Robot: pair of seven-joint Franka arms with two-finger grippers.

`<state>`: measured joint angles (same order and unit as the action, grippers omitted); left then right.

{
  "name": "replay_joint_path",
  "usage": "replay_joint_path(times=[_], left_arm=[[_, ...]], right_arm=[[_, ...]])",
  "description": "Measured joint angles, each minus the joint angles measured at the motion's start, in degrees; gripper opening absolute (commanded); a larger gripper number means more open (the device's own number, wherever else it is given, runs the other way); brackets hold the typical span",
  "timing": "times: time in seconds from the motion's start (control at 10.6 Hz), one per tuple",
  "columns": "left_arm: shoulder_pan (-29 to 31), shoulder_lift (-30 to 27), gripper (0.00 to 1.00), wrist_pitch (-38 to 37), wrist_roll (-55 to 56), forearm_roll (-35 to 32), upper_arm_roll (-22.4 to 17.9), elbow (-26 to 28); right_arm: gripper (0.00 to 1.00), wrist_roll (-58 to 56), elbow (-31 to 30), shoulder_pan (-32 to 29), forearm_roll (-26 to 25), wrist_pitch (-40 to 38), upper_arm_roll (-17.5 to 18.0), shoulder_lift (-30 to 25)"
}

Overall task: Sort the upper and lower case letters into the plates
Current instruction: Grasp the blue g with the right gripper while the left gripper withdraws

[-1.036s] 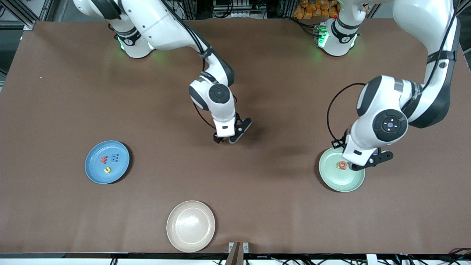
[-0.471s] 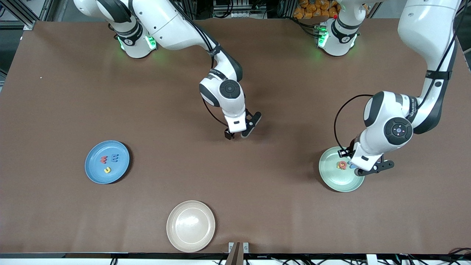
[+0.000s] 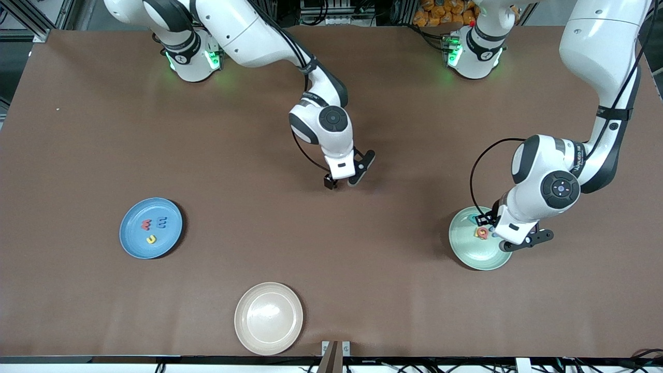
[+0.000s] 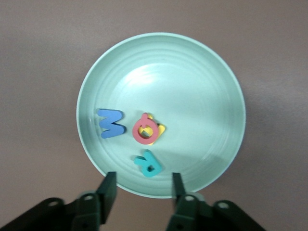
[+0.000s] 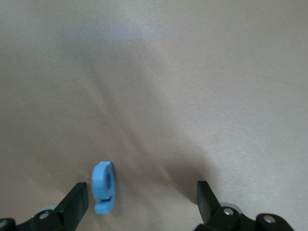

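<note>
Fingers on the left gripper [image 4: 143, 185] just spread over the pale green plate [image 4: 211, 86], so the teal letter [image 4: 148, 163] now lies in it. Right gripper [image 5: 142, 199] hangs wide open over the last blue letter [image 5: 103, 186] mid-table.

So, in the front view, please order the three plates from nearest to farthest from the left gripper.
1. Pale green plate: directly under the left gripper, at the left arm's end of the table.
2. Beige plate: nearest the front camera, mid-table.
3. Blue plate: at the right arm's end.
</note>
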<state>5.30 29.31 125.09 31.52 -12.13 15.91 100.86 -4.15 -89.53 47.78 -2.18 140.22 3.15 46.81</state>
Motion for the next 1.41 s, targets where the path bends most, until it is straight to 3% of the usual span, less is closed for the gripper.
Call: replay_joint_path(times=[0.47,0.57,0.66,1.41], left_arm=[[-0.3,-7.2,1.0,-4.6,0.0,0.0,1.5,-0.7],[-0.3,-9.1,1.0,-6.0,0.0,0.0,1.8,-0.8],[-0.3,-10.9,1.0,-7.0,0.0,0.0,1.9,-0.8],[-0.3,-15.9,1.0,-19.4,0.0,0.0,3.4,-9.0]], right_arm=[[1.0,0.2,0.5,0.7,2.9,0.0,0.1,0.1],[0.59,0.2,0.6,1.1,3.3,0.0,0.1,0.1],[0.01,0.3,0.7,1.4,3.4,0.0,0.1,0.1],[0.0,2.8,2.2,1.3,3.9,-0.1,-0.3,0.0]])
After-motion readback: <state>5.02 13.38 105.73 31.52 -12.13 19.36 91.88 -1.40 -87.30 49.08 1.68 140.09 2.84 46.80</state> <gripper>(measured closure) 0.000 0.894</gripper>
